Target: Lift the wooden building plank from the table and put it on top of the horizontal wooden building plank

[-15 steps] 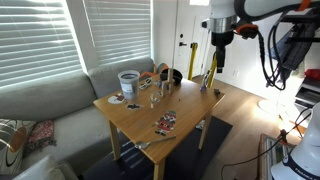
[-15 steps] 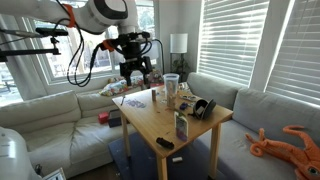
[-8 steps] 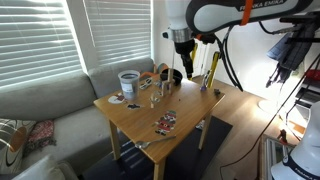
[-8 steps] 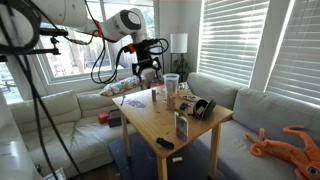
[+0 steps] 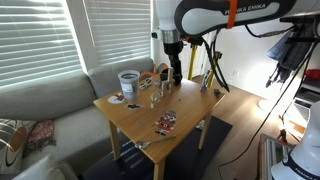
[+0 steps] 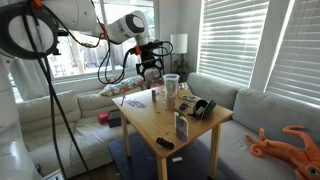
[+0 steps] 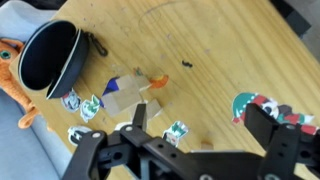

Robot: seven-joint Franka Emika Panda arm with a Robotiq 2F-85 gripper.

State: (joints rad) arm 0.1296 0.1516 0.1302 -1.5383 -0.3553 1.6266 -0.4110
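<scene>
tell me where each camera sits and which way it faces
An exterior view: off a table corner, facing the wooden table, sofa and blinds; arm at upper right.
An exterior view: off a table corner, facing windows; arm at upper left.
Wrist view: above, looking down at wooden planks; open gripper at bottom.
All three share the table.

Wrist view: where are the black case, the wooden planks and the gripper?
black case (image 7: 45, 55), wrist view, its dark inside.
wooden planks (image 7: 127, 92), wrist view, flat tan top face.
gripper (image 7: 200, 118), wrist view, midway between fingertips.
</scene>
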